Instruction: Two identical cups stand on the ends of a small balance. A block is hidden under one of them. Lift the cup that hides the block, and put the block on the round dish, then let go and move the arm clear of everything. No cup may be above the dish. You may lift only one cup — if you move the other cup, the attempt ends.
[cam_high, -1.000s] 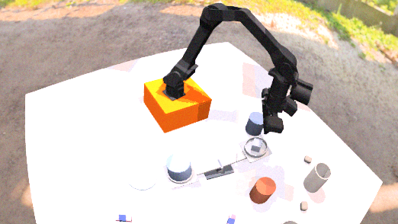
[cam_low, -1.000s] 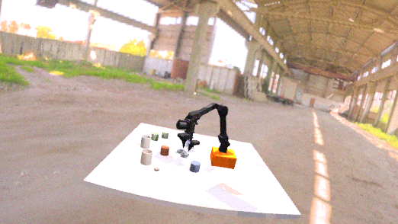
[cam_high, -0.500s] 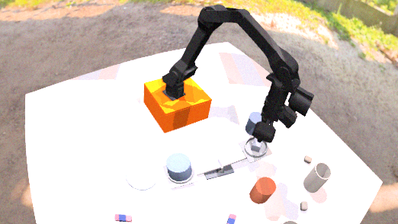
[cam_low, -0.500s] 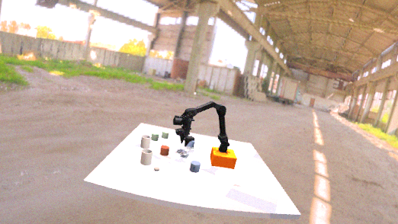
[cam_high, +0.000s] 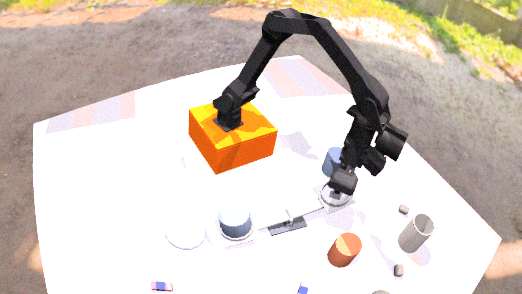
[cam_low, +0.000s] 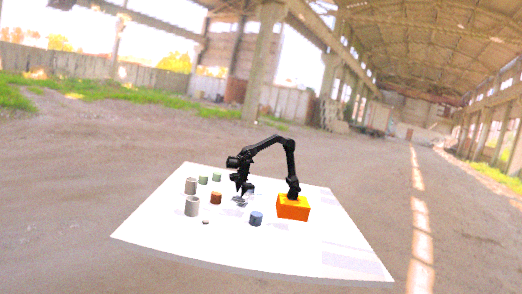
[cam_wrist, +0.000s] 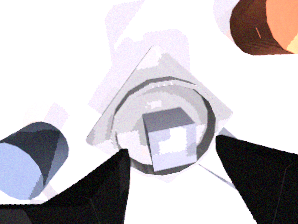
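Note:
A blue cup (cam_high: 330, 163) (cam_low: 256, 219) (cam_wrist: 22, 167) stands on the table beside the balance, off its pan. The other blue cup (cam_high: 235, 224) stands on the balance's far-left end in the top view. The balance (cam_high: 290, 224) has a bare square-based pan (cam_wrist: 155, 59) at its other end, with a grey block (cam_wrist: 173, 142) inside the rim. My gripper (cam_high: 337, 192) (cam_low: 241, 196) (cam_wrist: 172, 148) is open and points down over that pan. In the wrist view its fingertips stand left and right of the block, with gaps. The round dish (cam_high: 185, 236) carries nothing.
An orange cylinder (cam_high: 344, 251) (cam_low: 215, 198) (cam_wrist: 250, 32) and a grey hollow cylinder (cam_high: 414, 235) stand near the pan, with small stones (cam_high: 403, 209) (cam_high: 398, 270). Two green cylinders (cam_low: 203, 180) (cam_low: 216, 177) stand farther off. The arm's orange base box (cam_high: 245, 154) (cam_low: 293, 209) is behind.

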